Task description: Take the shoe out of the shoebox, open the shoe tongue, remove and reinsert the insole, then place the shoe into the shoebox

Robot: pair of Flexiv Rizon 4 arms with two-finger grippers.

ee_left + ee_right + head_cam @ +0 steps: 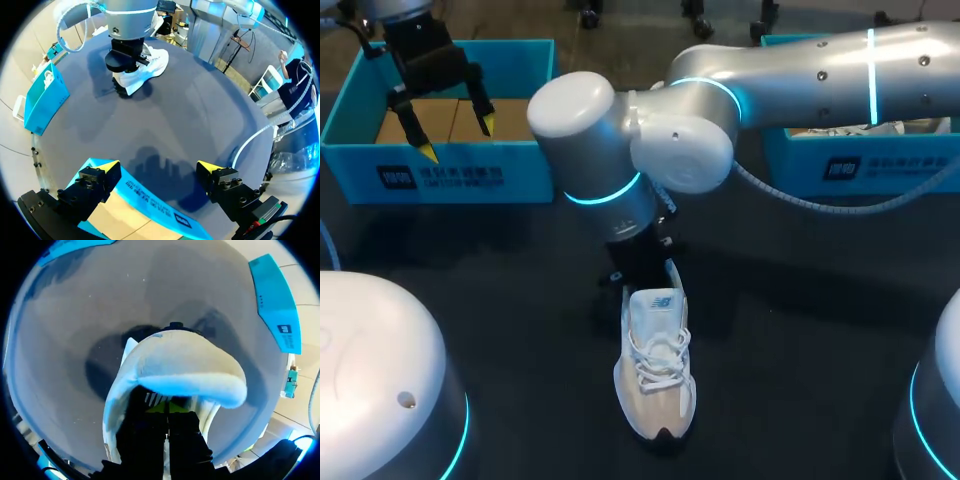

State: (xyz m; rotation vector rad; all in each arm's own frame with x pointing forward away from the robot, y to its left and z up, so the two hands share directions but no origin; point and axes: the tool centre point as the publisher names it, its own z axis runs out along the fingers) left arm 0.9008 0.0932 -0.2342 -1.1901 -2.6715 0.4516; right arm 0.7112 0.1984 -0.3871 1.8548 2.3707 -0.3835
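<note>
A white and beige shoe (655,370) stands on the dark table near the middle, toe toward the near edge; the left wrist view shows this shoe (145,67) far ahead. My right arm reaches over the middle. Its gripper (167,410) is shut, the fingers pressed together and pushed into the shoe's opening behind the padded tongue (200,385). Whether they pinch the insole is hidden. My left gripper (455,138) hangs open and empty above the left blue shoebox (440,175), its yellow tips (107,165) spread over the box's front wall (150,200).
A second blue shoebox (860,160) stands at the back right behind my right arm, with something white inside. Dark tabletop lies between the boxes and around the shoe. A grey cable hangs from my right arm over the table.
</note>
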